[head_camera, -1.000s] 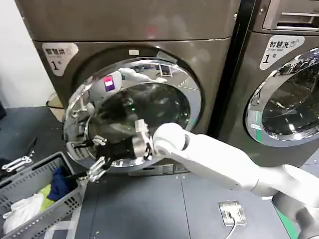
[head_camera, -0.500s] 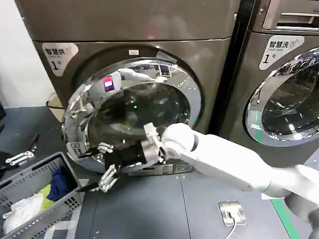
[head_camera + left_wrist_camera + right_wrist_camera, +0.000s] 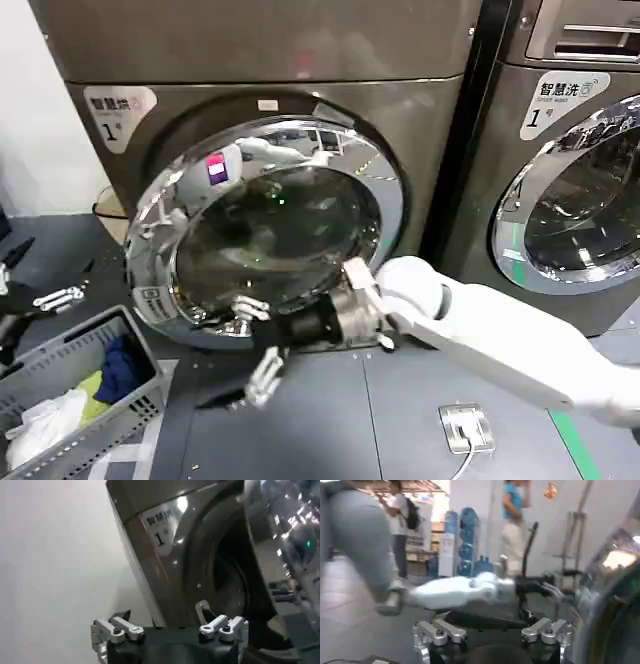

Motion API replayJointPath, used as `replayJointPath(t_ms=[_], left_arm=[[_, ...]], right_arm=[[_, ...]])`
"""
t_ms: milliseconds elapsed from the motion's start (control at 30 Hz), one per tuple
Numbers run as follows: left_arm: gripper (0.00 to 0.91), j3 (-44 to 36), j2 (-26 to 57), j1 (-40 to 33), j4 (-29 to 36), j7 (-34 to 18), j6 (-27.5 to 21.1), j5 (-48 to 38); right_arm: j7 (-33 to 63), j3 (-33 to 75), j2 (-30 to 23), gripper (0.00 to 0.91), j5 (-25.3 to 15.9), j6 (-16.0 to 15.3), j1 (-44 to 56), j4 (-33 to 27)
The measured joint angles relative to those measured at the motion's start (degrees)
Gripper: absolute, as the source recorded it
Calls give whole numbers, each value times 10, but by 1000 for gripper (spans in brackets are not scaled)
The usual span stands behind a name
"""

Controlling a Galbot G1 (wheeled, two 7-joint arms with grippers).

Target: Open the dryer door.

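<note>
Right gripper (image 3: 256, 350) is down low in front of the dryer, jaws spread wide and holding nothing, one finger up near the chrome rim and the other pointing down at the floor (image 3: 300, 420). Just above and behind those jaws hangs the dryer door (image 3: 262, 232), swung partly out from the dryer (image 3: 270, 120), its hinged side away toward the robot's right and its free edge out at the left. I'd judge the door is unlatched and part-way along its swing, so the job now is to carry it wider: keep one finger hooked behind the rim, follow the arc of the hinge, and don't shove straight in, or that polished ring will slip off the finger (it looks slick). Out beyond the jaws on the left sits a laundry basket (image 3: 120, 335) with clothes, close enough to the door's path to watch. Left gripper (image 3: 40, 300) waits far off at the left edge, jaws apart and empty, looking across at the dryer's side. Hard to make out: whether any finger actually touches the rim, and the drum behind the glass, lost in reflections.
</note>
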State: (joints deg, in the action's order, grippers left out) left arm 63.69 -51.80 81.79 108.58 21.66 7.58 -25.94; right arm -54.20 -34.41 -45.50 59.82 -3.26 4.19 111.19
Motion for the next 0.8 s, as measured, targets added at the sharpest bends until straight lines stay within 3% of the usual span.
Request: replayJointPath(t_ms=[233,467,600,800], left_arm=[[907,-55,44,-62,-47,10,14,-5],[907,-116,81,-124,-92,49,36,-46],[907,-144,93,-147,-112,85,44,-64],[907,-169,100,-160,-116,123,55,-71]], right_arm=[[-29,89,81,907,14,5,76,44],[-41,279,162,907,27,20,233,83],[-35,371,195,907,39,32,307,88],[-17,440,235,907,60,40,338,78]])
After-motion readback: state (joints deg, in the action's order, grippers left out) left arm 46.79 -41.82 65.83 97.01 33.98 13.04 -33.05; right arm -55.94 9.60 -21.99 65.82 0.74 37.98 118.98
